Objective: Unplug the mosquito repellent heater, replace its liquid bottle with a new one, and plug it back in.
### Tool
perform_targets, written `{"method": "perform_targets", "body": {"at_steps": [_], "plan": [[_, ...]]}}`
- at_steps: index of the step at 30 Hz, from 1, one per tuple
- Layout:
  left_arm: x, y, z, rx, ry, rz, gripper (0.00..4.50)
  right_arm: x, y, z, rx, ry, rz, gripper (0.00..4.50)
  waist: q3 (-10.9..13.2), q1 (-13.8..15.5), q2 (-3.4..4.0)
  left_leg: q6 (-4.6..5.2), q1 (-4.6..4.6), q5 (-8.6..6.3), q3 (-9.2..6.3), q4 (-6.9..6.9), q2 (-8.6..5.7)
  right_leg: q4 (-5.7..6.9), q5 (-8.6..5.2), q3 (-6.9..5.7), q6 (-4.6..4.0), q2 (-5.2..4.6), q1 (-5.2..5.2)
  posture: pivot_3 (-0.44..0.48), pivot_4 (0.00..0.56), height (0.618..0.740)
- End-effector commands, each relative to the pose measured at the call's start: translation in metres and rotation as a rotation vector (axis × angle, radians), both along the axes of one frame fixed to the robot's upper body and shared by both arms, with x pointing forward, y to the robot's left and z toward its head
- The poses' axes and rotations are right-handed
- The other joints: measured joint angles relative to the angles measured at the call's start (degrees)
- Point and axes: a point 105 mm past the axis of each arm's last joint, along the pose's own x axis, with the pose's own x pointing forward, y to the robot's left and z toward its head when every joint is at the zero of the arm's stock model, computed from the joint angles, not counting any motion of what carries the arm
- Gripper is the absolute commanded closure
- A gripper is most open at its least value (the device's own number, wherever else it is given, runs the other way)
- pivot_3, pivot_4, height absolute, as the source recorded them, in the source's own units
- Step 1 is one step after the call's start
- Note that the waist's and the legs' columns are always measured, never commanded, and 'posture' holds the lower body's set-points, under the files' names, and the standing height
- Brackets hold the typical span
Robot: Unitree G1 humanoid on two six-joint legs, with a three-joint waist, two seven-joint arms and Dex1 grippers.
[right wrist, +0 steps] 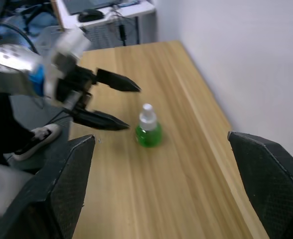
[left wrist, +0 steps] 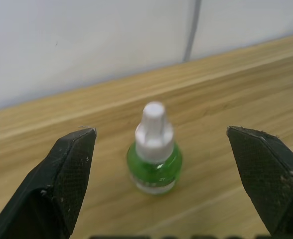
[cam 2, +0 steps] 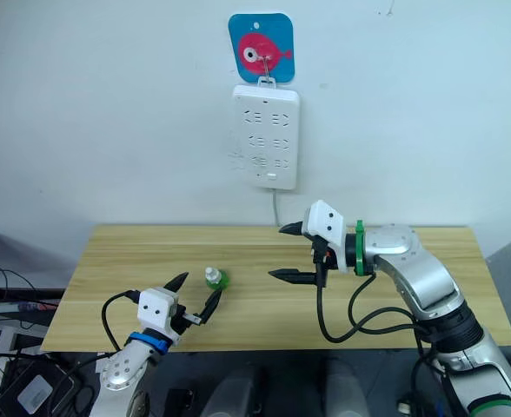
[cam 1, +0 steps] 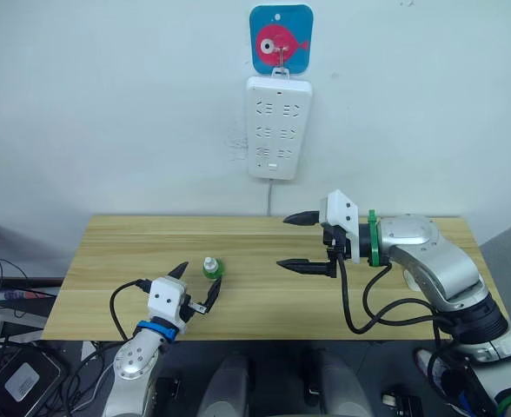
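- Liquid bottle (cam 1: 210, 268) stands upright on the wooden table (cam 1: 342, 317), well back from its front edge; a shove could knock it over.
- Power strip (cam 1: 279, 128) hangs from a hook; hard pushing may swing it.
- Right gripper (cam 1: 283, 241): jaws spread, empty.
- Left gripper (cam 1: 202, 274): jaws spread just short of the bottle, not touching; closing off-centre may tip it.

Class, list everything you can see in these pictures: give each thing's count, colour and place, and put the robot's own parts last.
Liquid bottle: one, green with a white cap, upright on the table, left of centre, midway front to back.
Table: one, light wood, against the wall.
Power strip: one, white, hanging on the wall above the table; nothing plugged in.
Fish hook plate: one, blue with a pink fish, on the wall above the strip.
Left gripper: one, black fingers, open, just short of the bottle.
Right gripper: one, black fingers, open, above the table's middle, empty.
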Motion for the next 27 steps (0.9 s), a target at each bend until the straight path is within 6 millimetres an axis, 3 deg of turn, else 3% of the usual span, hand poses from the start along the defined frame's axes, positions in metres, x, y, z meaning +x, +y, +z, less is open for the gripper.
{"method": "perform_targets", "body": {"at_steps": [1, 12, 21, 24, 27], "plan": [[0.005, 0.0, -0.005, -0.003, -0.038, 0.019, 0.0, -0.006, 0.007, 0.016, 0.01, -0.021, 0.057, 0.05, 0.06, -0.01, -0.01, 0.0, -0.01, 0.0, 0.01, 0.0, 0.0, -0.01, 0.0, 0.0, 0.0, -0.01, 0.0, 0.097, 0.306, 0.74], [0.034, -0.01, -0.037, -0.06, 0.014, 0.034, 0.0, -0.011, 0.008, 0.027, -0.026, -0.021, 0.06, 0.05, 0.43, -0.26, -0.18, 0.0, -0.08, 0.0, -0.06, -0.02, -0.01, -0.04, 0.0, -0.09, 0.0, -0.05, -0.05, 0.05, 0.314, 0.74], [0.04, -0.012, -0.044, -0.05, 0.009, 0.053, 0.0, -0.024, 0.005, 0.03, -0.018, -0.023, 0.094, 0.05, 0.72, -1.2, -0.31, -0.01, -0.11, 0.0, -0.1, -0.03, -0.01, -0.07, 0.0, -0.12, 0.0, -0.06, -0.08, 0.024, 0.31, 0.74], [0.04, -0.01, -0.044, -0.042, 0.004, 0.059, 0.62, -0.028, 0.007, 0.03, 0.002, -0.018, 0.109, 0.0, 0.76, -1.33, -0.31, -0.01, -0.12, -0.01, -0.11, -0.03, -0.01, -0.08, 0.0, -0.12, 0.0, -0.06, -0.07, 0.024, 0.312, 0.74], [0.041, -0.009, -0.042, -0.035, -0.002, 0.054, 1.55, -0.03, 0.009, 0.029, 0.021, -0.019, 0.116, 0.0, 0.84, -1.37, -0.32, 0.0, -0.11, -0.01, -0.11, -0.04, 0.0, -0.08, 0.0, -0.12, 0.01, -0.06, -0.07, 0.024, 0.315, 0.74]]}}
